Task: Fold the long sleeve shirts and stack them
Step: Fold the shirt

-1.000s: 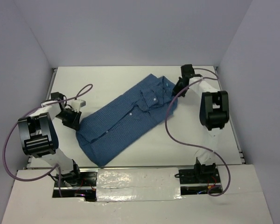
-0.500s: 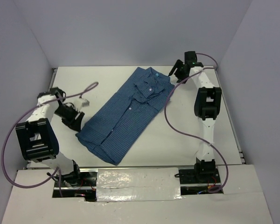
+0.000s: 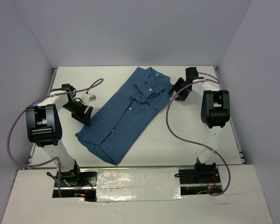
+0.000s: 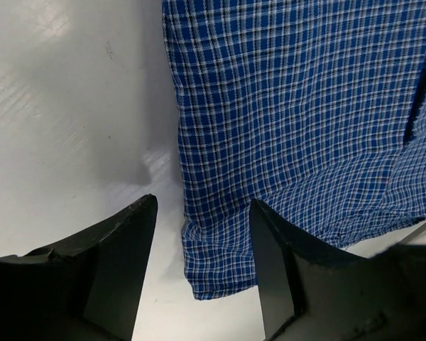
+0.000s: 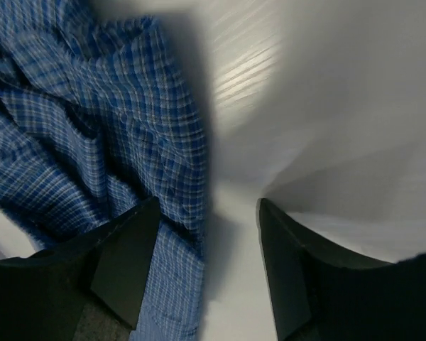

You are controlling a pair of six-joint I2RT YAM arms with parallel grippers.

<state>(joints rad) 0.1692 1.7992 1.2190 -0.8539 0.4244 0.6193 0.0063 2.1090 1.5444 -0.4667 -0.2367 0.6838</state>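
Note:
The long sleeve shirt (image 3: 126,114), blue with fine checks, lies folded into a narrow strip. It runs slantwise across the white table, collar at the far right and hem at the near left. My left gripper (image 3: 87,117) is open at the shirt's left edge. In the left wrist view a corner of the shirt (image 4: 305,106) lies under the gap of the left gripper (image 4: 202,213), held by neither finger. My right gripper (image 3: 178,90) is open just right of the collar. In the right wrist view the right gripper (image 5: 207,213) straddles the edge of the shirt (image 5: 92,106).
The white table (image 3: 191,135) is walled at the back and on both sides. A purple cable (image 3: 169,126) loops over the table beside the right arm. Another purple cable (image 3: 91,86) arches over the left arm. Both arm bases stand at the near edge.
A second ago both grippers were at the shirt's edges. The shirt has since been turned counterclockwise and both grippers have opened and let go. The right gripper rose, then came down by the collar.

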